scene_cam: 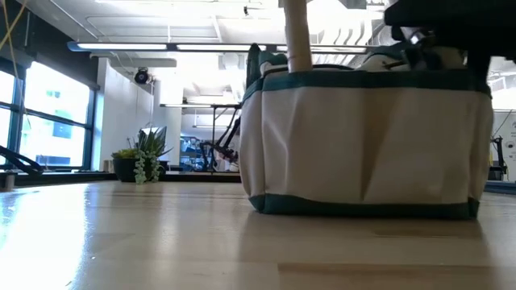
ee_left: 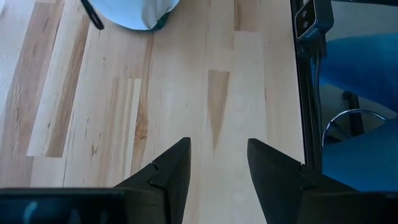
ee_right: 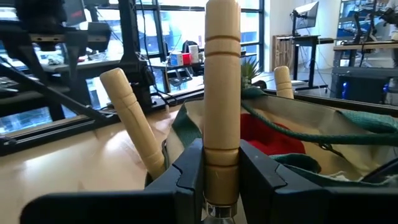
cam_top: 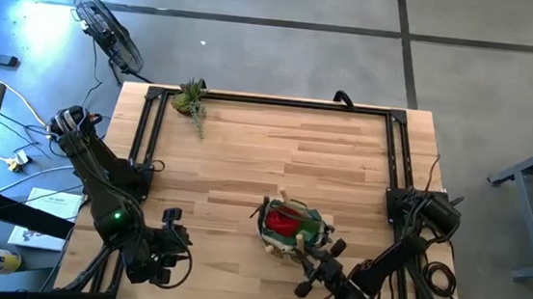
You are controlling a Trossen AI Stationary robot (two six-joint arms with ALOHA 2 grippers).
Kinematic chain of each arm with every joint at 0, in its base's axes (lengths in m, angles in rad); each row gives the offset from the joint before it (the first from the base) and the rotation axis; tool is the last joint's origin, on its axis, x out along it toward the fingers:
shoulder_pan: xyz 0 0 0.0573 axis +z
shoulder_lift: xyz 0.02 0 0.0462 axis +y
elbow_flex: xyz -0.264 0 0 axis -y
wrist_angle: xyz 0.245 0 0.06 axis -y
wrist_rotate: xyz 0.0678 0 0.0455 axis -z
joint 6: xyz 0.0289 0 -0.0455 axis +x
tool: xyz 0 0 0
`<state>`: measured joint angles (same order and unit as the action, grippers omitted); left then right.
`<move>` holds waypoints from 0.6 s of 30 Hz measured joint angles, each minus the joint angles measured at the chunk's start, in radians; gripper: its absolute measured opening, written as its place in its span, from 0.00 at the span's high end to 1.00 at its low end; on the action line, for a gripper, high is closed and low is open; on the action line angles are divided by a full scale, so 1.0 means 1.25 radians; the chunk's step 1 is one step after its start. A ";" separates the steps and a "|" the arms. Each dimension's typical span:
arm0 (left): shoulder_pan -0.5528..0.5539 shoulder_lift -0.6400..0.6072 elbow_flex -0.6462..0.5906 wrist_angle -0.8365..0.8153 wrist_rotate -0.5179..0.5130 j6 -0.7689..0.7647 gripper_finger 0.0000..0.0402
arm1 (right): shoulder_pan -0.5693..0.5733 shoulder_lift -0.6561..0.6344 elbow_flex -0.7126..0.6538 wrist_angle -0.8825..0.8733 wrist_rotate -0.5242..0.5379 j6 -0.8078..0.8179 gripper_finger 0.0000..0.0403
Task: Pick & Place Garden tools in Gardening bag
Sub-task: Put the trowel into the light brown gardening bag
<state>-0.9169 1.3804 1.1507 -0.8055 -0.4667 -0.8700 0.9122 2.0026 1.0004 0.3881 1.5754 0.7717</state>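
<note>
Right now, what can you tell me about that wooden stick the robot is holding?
It's a wooden handle, pale tan and smooth, round like a rolling pin, with thin grooves ringed near its rounded top. It stands upright. The right claw is shut on its lower part, one dark finger on each side. Shiny metal shows just below the grip; the tool's working end is hidden. It sits at the edge of the gardening bag, and another wooden handle leans beside it.
</note>
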 joint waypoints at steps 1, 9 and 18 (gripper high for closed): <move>0.000 0.000 0.000 0.001 0.000 0.000 0.62 | 0.004 0.000 0.000 -0.010 0.000 0.013 0.85; 0.000 0.000 0.000 0.002 0.000 0.000 0.62 | 0.007 0.000 0.000 -0.050 -0.009 0.038 0.85; 0.000 0.000 0.000 0.002 0.001 0.000 0.62 | -0.007 0.000 0.000 -0.069 -0.009 0.038 0.82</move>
<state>-0.9169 1.3804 1.1507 -0.8028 -0.4660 -0.8700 0.9029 2.0029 1.0004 0.3015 1.5639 0.8186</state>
